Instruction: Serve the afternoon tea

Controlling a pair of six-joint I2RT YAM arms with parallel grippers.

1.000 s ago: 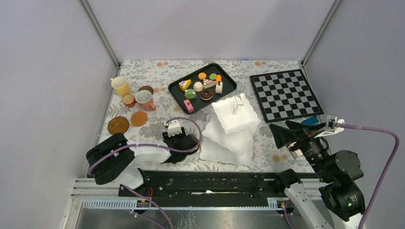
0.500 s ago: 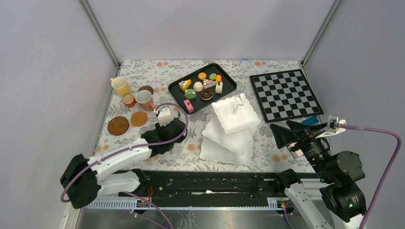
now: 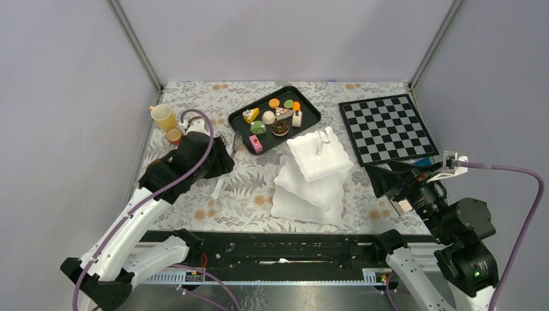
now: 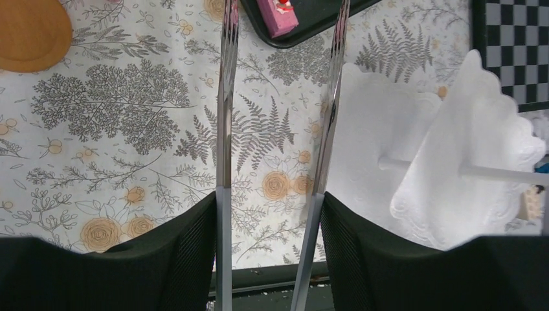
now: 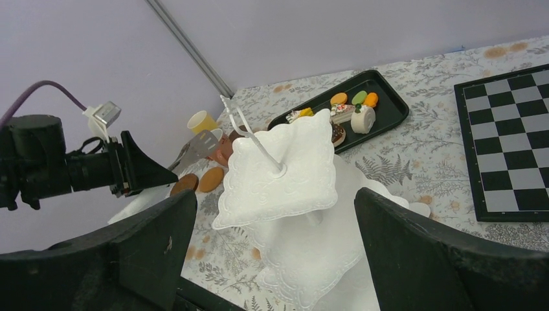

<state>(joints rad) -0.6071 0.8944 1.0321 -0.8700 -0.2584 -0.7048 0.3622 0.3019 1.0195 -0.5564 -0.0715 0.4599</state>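
Two silver arms of the tongs [image 4: 226,97] stuck out from our left jaws, which were clamped on them. The pink cake [image 4: 278,14] lay slantwise on the black tray [image 4: 324,13], straight ahead between those arms, so our left arm was nearer. Our right jaws stood apart. The top view showed the other cakes [image 3: 268,117], which the left wrist view cut off.

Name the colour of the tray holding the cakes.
Black; the tray shows best in the top external view.

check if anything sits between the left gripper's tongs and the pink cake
Nothing visible: the left gripper's silver tongs point at the pink cake, with only bare tablecloth and the black tray's rim between.
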